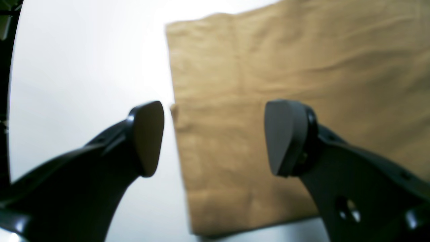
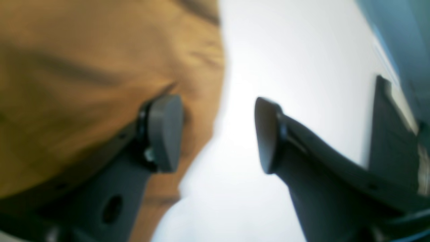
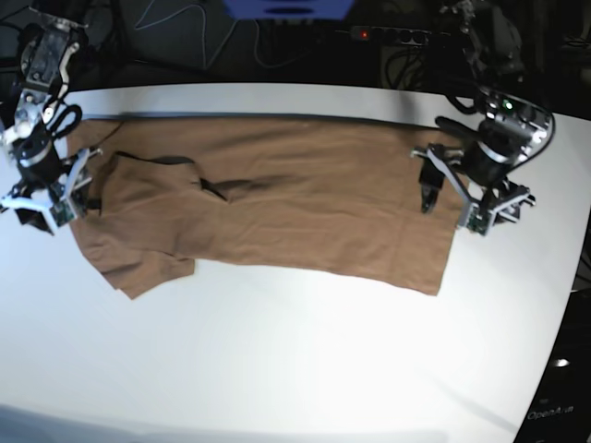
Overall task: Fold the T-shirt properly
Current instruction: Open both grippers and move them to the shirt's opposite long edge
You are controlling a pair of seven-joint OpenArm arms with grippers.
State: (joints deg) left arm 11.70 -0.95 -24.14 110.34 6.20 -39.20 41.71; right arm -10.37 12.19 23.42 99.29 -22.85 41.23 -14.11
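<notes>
The T-shirt (image 3: 277, 198) is lying spread lengthwise across the white table (image 3: 305, 360), its hem end toward the left arm and its sleeve end toward the right arm. The left gripper (image 1: 215, 137) is hovering over the hem edge with its jaws standing wide apart and gripping nothing; one fingertip is hanging over bare table, the other over the cloth. The right gripper (image 2: 218, 134) is sitting at the sleeve end, jaws likewise parted and empty, with one pad (image 2: 166, 131) hanging over the fabric and the other over the table. A fold ridge (image 3: 217, 185) is showing near the sleeve end
</notes>
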